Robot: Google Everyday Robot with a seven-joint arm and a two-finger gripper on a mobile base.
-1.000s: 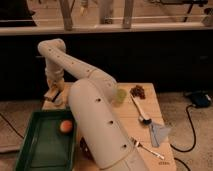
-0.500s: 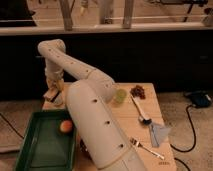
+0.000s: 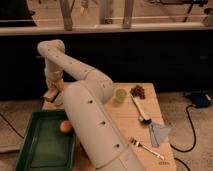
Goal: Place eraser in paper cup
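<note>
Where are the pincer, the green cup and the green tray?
pincer [image 3: 52, 94]: camera view, on its lower end, above the far left corner of the table [image 3: 125, 122].
green cup [image 3: 120, 96]: camera view, middle of its side wall.
green tray [image 3: 42, 147]: camera view, bare part of its floor.

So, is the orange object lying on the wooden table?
No, the orange object lies inside the green tray, while the gripper hangs at the far left corner of the table.

The white arm [image 3: 95, 130] is seen rising from the lower foreground to a bulky elbow [image 3: 97, 84] at mid-frame. From there a slimmer link is carried up and to the left, then folded sharply downward at a rounded joint [image 3: 50, 50]. The wrist [image 3: 54, 76] is held near vertical, and the gripper [image 3: 52, 94] is pointed down at the left of the view, below that joint.
</note>
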